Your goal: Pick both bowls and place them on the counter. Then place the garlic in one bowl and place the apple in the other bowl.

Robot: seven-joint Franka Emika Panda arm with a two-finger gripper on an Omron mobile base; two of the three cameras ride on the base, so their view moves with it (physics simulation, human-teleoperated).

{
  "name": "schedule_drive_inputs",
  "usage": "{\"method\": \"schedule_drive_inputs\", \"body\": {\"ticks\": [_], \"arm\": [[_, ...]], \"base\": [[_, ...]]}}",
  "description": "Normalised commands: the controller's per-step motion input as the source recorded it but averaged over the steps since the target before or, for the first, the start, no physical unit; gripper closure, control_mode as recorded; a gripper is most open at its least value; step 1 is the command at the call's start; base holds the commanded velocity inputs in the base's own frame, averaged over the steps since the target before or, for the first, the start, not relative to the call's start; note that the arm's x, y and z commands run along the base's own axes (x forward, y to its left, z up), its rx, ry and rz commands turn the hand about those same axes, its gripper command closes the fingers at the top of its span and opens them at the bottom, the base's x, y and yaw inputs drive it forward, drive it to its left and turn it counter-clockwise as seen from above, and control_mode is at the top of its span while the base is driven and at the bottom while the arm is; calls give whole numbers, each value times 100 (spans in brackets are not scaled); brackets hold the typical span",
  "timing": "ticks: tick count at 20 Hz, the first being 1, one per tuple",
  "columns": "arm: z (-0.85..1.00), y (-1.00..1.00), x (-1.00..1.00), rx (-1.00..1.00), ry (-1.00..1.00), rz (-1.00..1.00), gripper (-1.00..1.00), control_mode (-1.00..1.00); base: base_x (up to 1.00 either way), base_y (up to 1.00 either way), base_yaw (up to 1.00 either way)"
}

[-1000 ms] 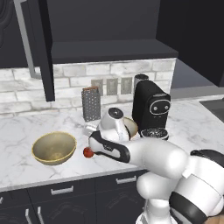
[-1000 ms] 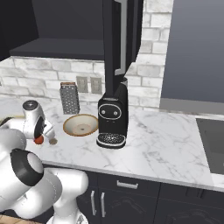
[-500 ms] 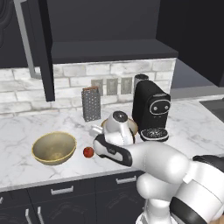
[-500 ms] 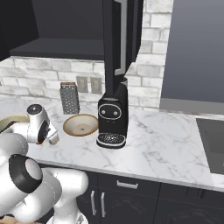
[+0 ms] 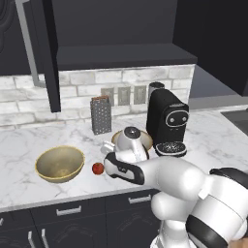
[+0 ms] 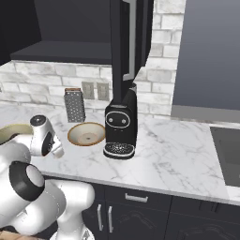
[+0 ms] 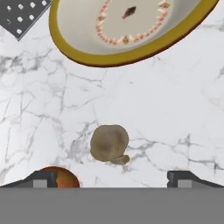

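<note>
Spread wide and empty, the gripper [image 7: 112,177] hangs over the long white marble bench [image 7: 175,113] with its grey veins, its two dark fingertips [image 7: 43,177] standing well apart at either side of the hand view. Between them, lying loose on the stone, is the garlic [image 7: 109,142], a small knobbly brownish-grey lump. The apple [image 5: 98,168], a small shiny red ball, sits just beside it toward one fingertip, and from the left base camera it rests between the robot's hand and the deep, rounded olive-tan ceramic bowl [image 5: 60,163] with its speckled yellowish inside. The other bowl, shallow, wide and tan with a pale inside [image 6: 86,133], stands farther back, near a black coffee machine [image 6: 120,123] and a grey metal box grater [image 6: 75,105]. Both bowls stand on the bench, so I take the first half of the job as done. Neither bowl appears to hold anything yet, so the garlic and the apple both remain to be carried over. With the hand poised above the garlic, picking it up looks to be the step in hand.
</note>
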Motion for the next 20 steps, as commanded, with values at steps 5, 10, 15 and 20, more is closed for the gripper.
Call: {"method": "schedule_drive_inputs", "body": {"ticks": [5, 10, 15, 20], "arm": [[-12, -3, 6, 0, 3, -2, -100, -100], [-7, 0, 7, 0, 6, 0, -100, -100], [-8, 0, 5, 0, 6, 0, -100, -100], [-12, 0, 11, 0, 5, 0, -100, -100]], "base": [[0, 0, 0], [0, 0, 0], [0, 0, 0], [0, 0, 0]]}}
